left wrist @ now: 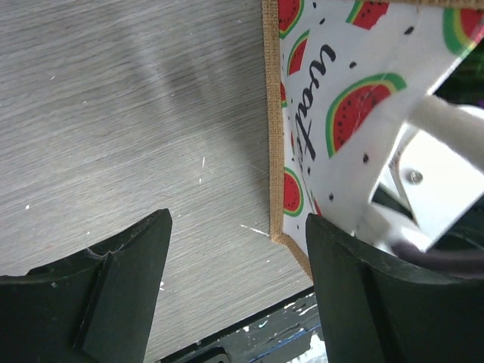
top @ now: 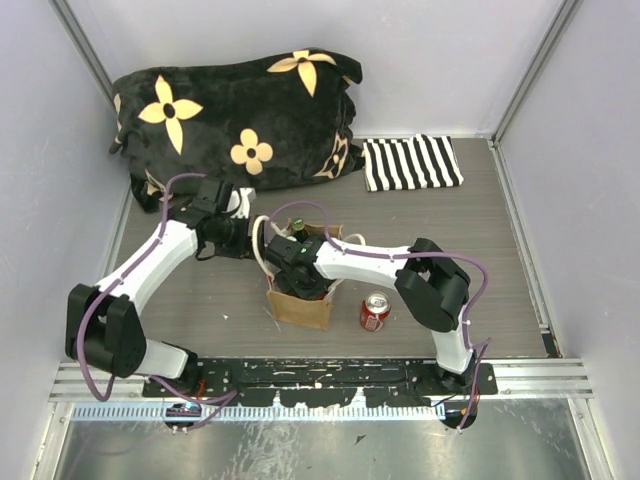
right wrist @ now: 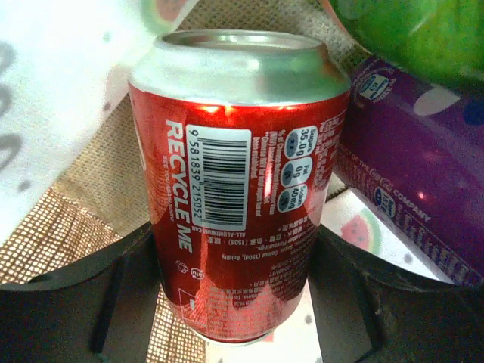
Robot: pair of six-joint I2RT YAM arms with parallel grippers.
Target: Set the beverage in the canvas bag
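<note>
The beverage, a red can, is down inside the canvas bag, beside a purple can and a green container. It is pinched between the right fingers. Released while tilted, it could tip against those neighbours. The left fingers are spread, with nothing between them, near the bag's rim; tugging there could topple the bag.

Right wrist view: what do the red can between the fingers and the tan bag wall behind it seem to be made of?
Red cylindrical drink can: likely aluminium, with a glossy printed wall and a bare silvery shoulder catching highlights. Tan-brown canvas bag: coarse matte woven fabric, jute-like, threads individually visible; exact fibre unclear.
</note>
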